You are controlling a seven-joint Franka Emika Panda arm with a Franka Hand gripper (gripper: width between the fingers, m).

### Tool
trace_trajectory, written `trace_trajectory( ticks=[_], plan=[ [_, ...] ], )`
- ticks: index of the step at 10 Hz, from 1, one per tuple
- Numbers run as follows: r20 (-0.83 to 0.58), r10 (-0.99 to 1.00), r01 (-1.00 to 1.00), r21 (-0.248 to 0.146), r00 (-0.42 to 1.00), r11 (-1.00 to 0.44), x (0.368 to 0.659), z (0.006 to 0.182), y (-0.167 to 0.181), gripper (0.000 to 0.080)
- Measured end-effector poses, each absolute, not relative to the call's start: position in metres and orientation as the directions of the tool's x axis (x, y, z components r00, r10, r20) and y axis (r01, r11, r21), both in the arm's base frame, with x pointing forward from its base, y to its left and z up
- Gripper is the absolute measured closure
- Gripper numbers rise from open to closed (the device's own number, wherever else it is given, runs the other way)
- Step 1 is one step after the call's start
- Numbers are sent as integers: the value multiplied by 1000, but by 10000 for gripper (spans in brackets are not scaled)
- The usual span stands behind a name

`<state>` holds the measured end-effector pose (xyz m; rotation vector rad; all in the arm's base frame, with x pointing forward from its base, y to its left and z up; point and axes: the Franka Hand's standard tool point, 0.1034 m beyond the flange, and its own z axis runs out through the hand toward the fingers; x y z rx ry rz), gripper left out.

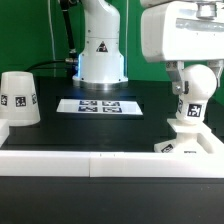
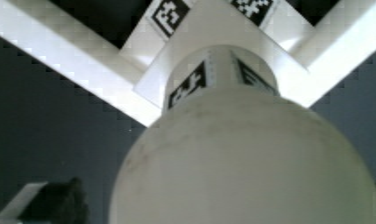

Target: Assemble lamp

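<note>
White round-headed bulb, tagged stem, upright on flat base at exterior view's right. Tool over its head; clamped or loose, cannot tell: fingertips hidden. Looms blurred in wrist view.

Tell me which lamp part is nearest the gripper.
The bulb, upright directly under the gripper, above the base; the shade stands apart at the exterior view's left.

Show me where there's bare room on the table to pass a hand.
Free: the black table between the marker board and the front rail, from the shade across to the base. Crowded: the exterior view's right, where the end effector, bulb and base cluster in the rail corner.
</note>
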<state>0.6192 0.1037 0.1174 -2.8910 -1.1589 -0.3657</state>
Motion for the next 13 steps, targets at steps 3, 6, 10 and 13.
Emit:
trace_trajectory(
  ticks=[3,6,10,13],
  plan=[
    [195,796,792,120,572,-599,619,117,101,101],
    [185,831,824,135,525,-550,619,117,100,101],
    [189,815,809,129,548,-574,620,117,99,225],
    [230,581,583,68,781,-810,620,121,103,225]
  ],
)
